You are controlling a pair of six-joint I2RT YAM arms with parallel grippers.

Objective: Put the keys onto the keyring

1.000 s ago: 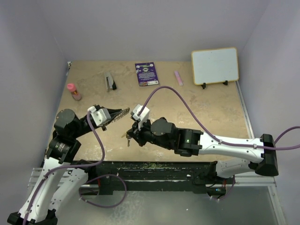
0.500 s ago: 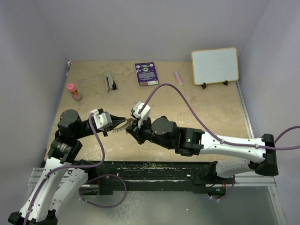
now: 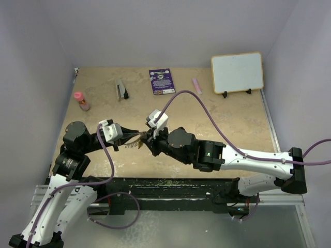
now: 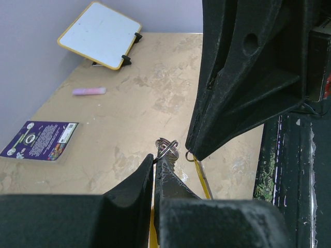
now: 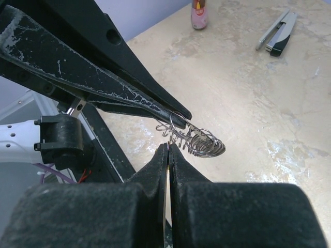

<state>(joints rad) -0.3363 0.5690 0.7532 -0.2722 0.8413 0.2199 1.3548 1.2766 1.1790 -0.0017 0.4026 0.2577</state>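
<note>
**Ring and key, nose to nose**

My left gripper (image 4: 155, 159) is clamped tight on the keyring (image 4: 166, 146), holding it out past my fingertips and clear above the table (image 3: 217, 119), so its coils are free to take a key; my right gripper (image 5: 167, 150) is pressed shut on a key (image 4: 201, 178), which hangs yellow-edged from its tip, just beside the ring; that, I judge, is why my two wrists point at each other, one presenting the loop while the other steers the key toward it; whether key and ring actually touch, I cannot tell. Against a second ago: my left held the ring higher and further back, well apart from my right, which dangled the key lower; both have swung inward since, the gap nearly gone half a second back, and now the tips all but meet; both grips are unchanged.
</note>
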